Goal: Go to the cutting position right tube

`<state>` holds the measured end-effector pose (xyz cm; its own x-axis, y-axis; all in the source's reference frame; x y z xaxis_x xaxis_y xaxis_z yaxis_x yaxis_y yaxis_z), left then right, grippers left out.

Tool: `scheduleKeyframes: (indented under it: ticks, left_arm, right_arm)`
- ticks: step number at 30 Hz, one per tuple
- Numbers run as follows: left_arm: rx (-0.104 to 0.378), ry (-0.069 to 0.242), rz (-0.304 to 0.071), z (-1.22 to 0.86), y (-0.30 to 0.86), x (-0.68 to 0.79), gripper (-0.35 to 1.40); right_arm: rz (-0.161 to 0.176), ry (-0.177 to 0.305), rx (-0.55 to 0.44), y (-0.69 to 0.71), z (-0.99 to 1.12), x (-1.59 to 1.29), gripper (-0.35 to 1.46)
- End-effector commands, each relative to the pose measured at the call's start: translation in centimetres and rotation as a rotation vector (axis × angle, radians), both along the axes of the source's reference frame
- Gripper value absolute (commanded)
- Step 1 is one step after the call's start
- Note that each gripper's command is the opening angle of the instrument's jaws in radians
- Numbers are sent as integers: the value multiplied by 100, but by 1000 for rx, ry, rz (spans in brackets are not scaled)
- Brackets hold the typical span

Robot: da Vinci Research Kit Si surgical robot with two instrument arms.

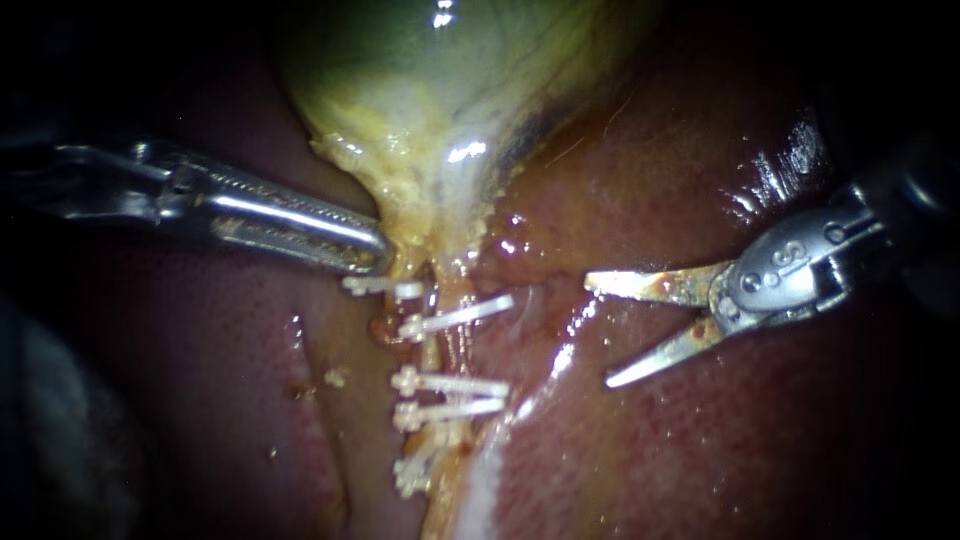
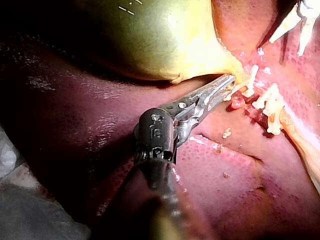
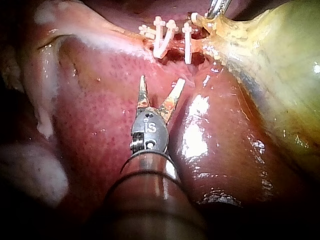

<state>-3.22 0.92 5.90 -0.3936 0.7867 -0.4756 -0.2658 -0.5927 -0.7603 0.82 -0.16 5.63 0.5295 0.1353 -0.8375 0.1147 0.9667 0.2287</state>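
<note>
Everything is carried by the liver, whose wet red surface is seen spread to the left and right. The green-yellow gallbladder is laid on its far part; from its neck a pale tube is led nearward along the liver, crossed by several white clips.

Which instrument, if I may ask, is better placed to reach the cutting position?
Right: the slender metal right instrument, blades open, faces the white clips; the left instrument rests against yellowish tissue.
</note>
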Motion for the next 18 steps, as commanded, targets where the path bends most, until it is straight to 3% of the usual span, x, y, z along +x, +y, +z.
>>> scheduleKeyframes:
  ticks: [1, 4, 7, 11, 15, 18]
  left_arm:
    - [2, -2, 2, -3, 2, 2, -35]
    - [7, -5, 3, -15, 13, 17, -35]
    - [3, 9, -20, -35, 30, 40, -35]
    - [-8, 5, -56, -56, 51, 65, -35]
    - [-16, 10, -61, -55, 50, 65, -35]
    - [-20, 13, -65, -51, 45, 61, -35]
  right_arm:
    - [0, 0, 1, 0, 0, 0, 145]
    - [0, 0, 1, 0, 0, 0, 145]
    - [0, 0, 1, 0, 0, 0, 145]
    - [-4, 3, 4, 0, 0, 0, 145]
    - [-17, 10, 14, -2, -1, 3, 145]
    - [38, -7, 126, -4, -2, 10, 145]
